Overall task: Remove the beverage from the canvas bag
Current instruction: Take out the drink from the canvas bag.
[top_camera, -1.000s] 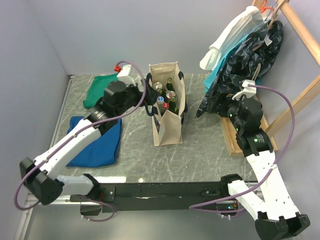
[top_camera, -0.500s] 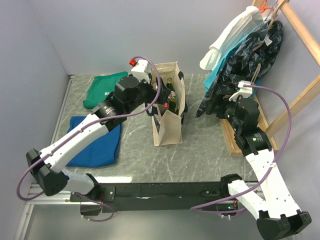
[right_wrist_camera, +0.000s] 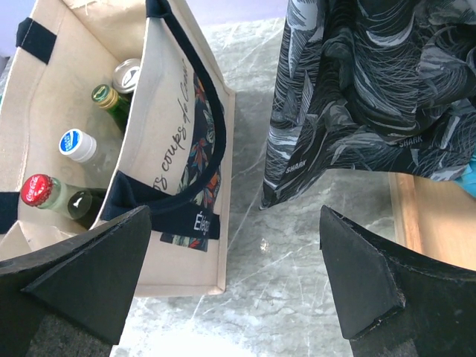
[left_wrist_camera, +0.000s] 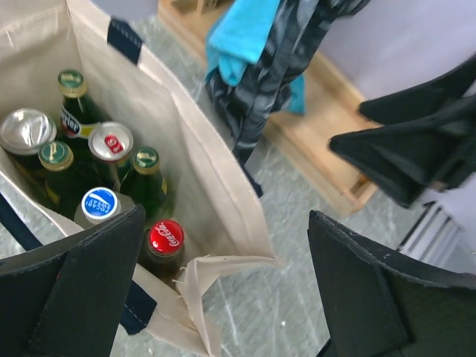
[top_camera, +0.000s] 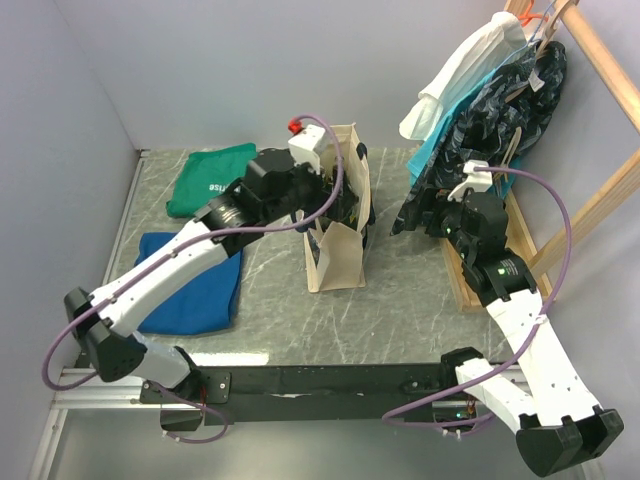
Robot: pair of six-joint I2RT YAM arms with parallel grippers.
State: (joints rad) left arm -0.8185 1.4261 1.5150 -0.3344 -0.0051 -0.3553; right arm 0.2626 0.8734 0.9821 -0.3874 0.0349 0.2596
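The cream canvas bag stands upright mid-table with its navy handles down. Inside it are several beverages: a bottle with a red cap, one with a blue cap, green-capped bottles and silver can tops. My left gripper hovers over the bag's open mouth. Its jaws are open and empty, straddling the bag's right wall. My right gripper hangs open and empty to the right of the bag, above bare table. The red cap also shows in the right wrist view.
A green cloth and a blue cloth lie left of the bag. Dark patterned and teal clothes hang from a wooden rack, whose base runs along the right side, close behind my right gripper.
My left arm has swung right, from beside the green cloth to over the bag's mouth. My right arm has shifted a little left toward the bag. Both grippers stayed open.
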